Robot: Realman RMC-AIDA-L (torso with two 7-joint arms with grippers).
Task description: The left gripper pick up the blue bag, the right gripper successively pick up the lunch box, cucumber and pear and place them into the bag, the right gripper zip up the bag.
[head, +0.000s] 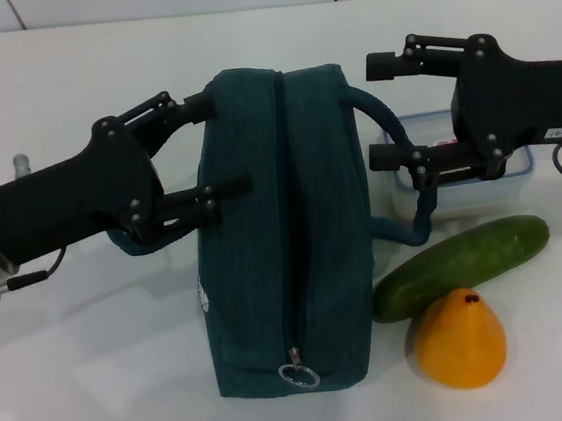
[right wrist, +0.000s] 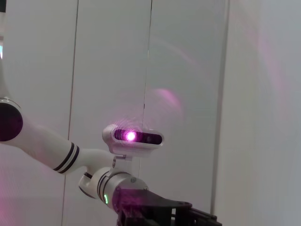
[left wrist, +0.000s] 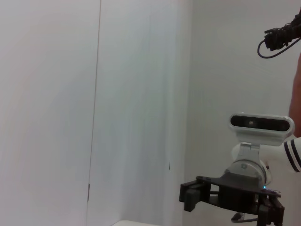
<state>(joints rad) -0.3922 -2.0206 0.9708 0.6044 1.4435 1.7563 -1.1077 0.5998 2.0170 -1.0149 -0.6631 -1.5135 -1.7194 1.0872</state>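
The pear [head: 461, 339] and the cucumber [head: 462, 266] lie below the right gripper [head: 383, 109], whose fingers are wide apart above the lunch box [head: 458, 177], and the zipped blue bag [head: 283, 230] stands between it and the left gripper [head: 216, 145], also wide apart at the bag's side.

Head view looks down close; wrist views face walls.
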